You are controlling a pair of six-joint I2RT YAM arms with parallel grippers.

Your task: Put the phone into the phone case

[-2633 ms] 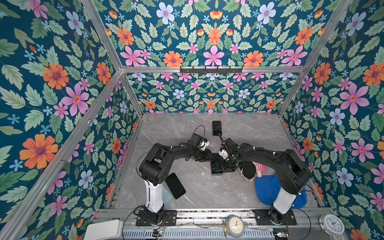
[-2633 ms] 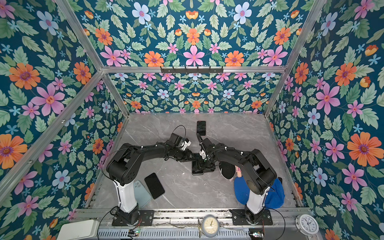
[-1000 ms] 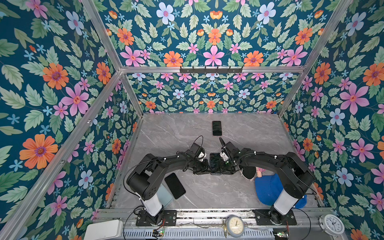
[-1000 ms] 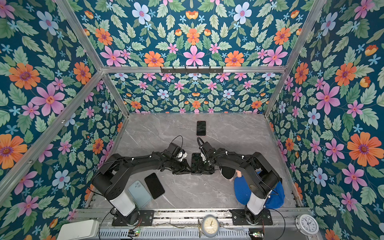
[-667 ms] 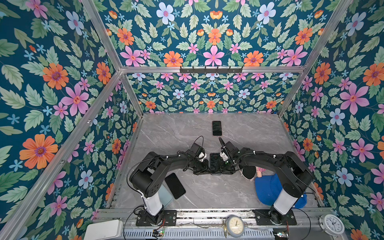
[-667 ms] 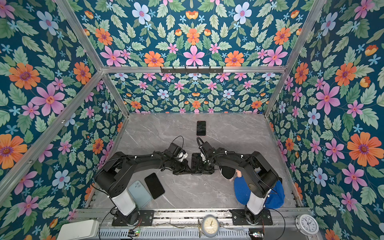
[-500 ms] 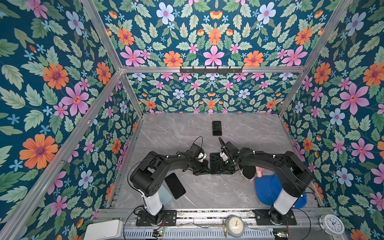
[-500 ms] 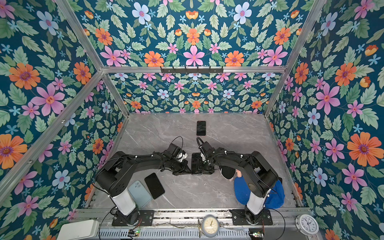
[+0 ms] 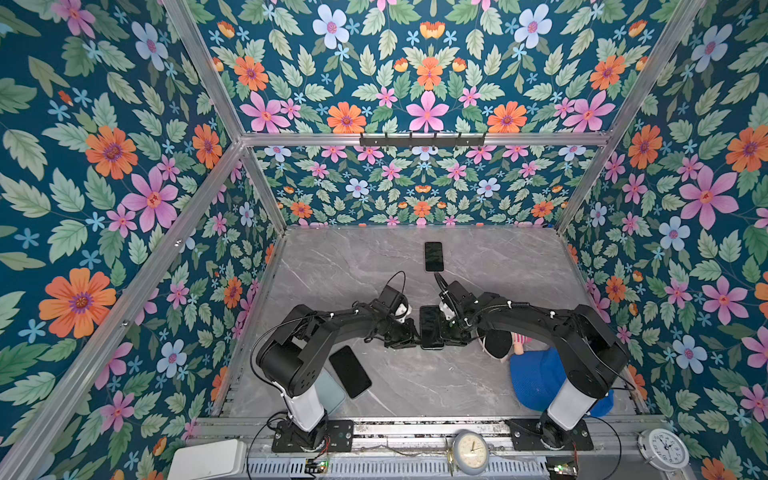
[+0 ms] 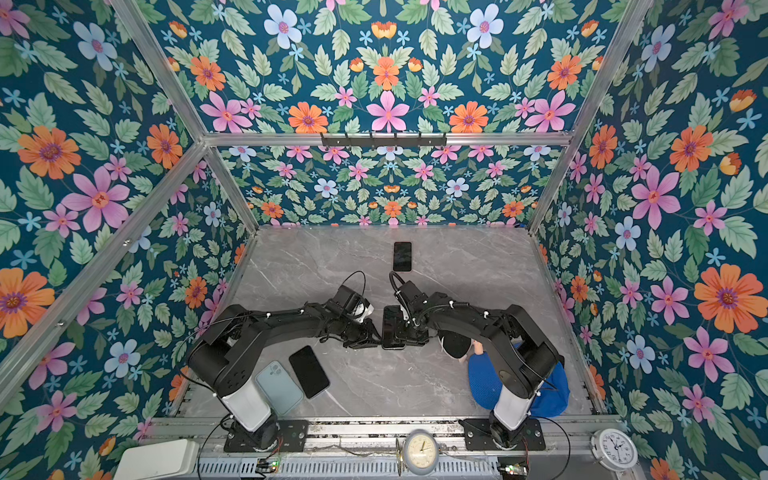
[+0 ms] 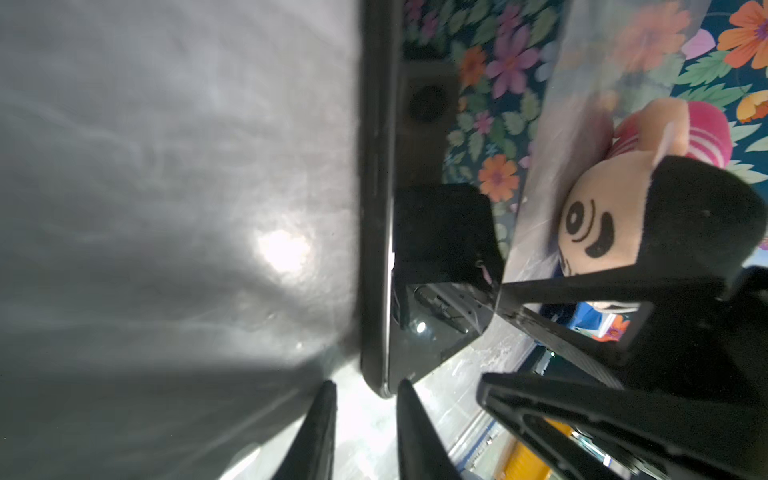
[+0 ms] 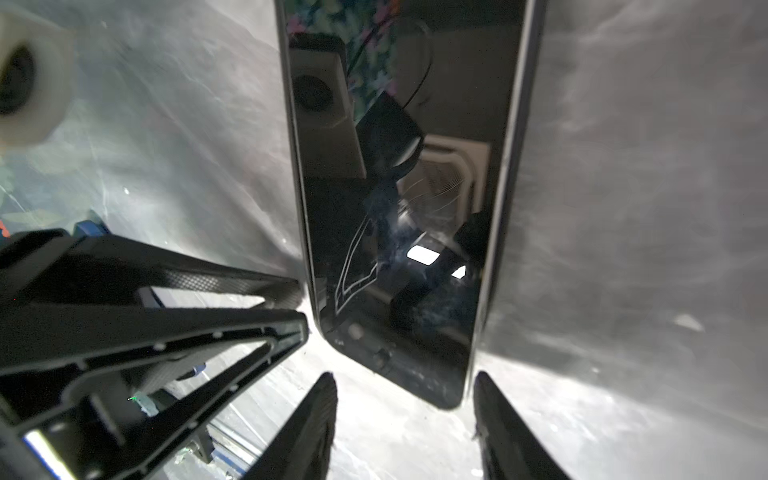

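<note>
Left gripper (image 11: pixel 363 388) jaws slightly parted at near corner of phone (image 9: pixel 431 327), tips either side of its edge, no firm clamp visible. Right gripper (image 12: pixel 405 384) jaws spread wide at phone's end, not pressing it. Phone screen-up, mid-table (image 9: pixel 415 382), between both grippers. Whether it sits in phone case: cannot tell. Second dark phone (image 9: pixel 433 256) toward back wall; third (image 9: pixel 351 371) beside left arm base. Plush doll (image 11: pixel 598 208) under right arm.

Phone (image 12: pixel 399 208) btwn end effector (image 12: pixel 405 399) tips.

Phone (image 12: pixel 399 208) glossy black glass (mirror-like); tabletop (image 9: pixel 498 270) smooth grey marble-look; doll (image 11: pixel 602 216) plush cloth.
</note>
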